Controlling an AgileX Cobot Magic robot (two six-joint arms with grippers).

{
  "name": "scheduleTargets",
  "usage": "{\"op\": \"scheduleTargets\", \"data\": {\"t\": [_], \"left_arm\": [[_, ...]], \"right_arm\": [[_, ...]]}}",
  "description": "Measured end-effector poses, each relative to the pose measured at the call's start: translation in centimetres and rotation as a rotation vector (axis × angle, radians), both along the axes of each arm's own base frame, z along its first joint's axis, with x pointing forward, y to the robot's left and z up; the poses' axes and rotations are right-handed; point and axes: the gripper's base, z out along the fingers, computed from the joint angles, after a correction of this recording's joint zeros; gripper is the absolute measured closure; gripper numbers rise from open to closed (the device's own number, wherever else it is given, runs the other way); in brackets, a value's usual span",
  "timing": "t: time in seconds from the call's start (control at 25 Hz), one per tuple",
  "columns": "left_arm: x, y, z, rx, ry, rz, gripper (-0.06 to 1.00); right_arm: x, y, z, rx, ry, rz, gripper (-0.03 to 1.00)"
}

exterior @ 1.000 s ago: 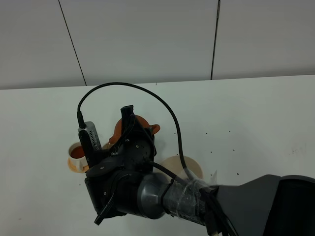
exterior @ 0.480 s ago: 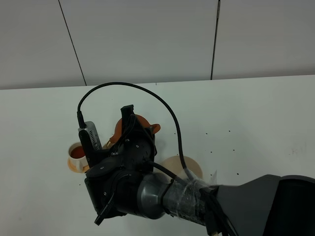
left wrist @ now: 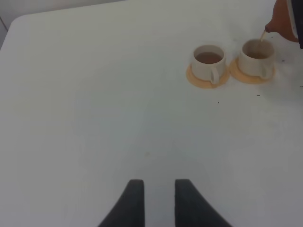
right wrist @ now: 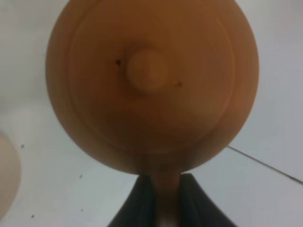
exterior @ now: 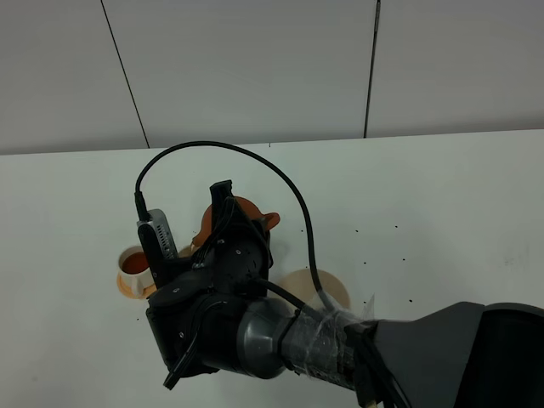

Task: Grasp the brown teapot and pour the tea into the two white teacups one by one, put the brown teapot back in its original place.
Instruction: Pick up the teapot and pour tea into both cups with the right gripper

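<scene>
Two cups (left wrist: 207,60) stand side by side on saucers (left wrist: 197,80) on the counter (left wrist: 94,94), the teapot (left wrist: 285,21) above one, the coaster (exterior: 333,289) further right.

Reddish-brown round clay teapot (right wrist: 151,85), plain. Cream-white small cylindrical cup (left wrist: 207,64) and matching cup (left wrist: 258,59); orange saucers (left wrist: 196,81). Beige flat coaster disc (exterior: 336,289). White table (left wrist: 94,94), dark specks.

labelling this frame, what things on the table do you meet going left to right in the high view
filled cup → teapot → coaster; second cup is mostly hidden there, so left out
</scene>
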Motion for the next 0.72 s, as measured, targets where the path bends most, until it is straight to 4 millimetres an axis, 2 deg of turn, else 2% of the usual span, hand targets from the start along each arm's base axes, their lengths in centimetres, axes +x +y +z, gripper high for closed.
{"op": "scheduleTargets", "data": {"t": [0.72], "left_arm": [[0.00,0.00,0.00,0.000,0.000,0.000,0.71]], "right_arm": [[0.12,0.00,0.22,-0.018,-0.025,0.010,0.87]]}}
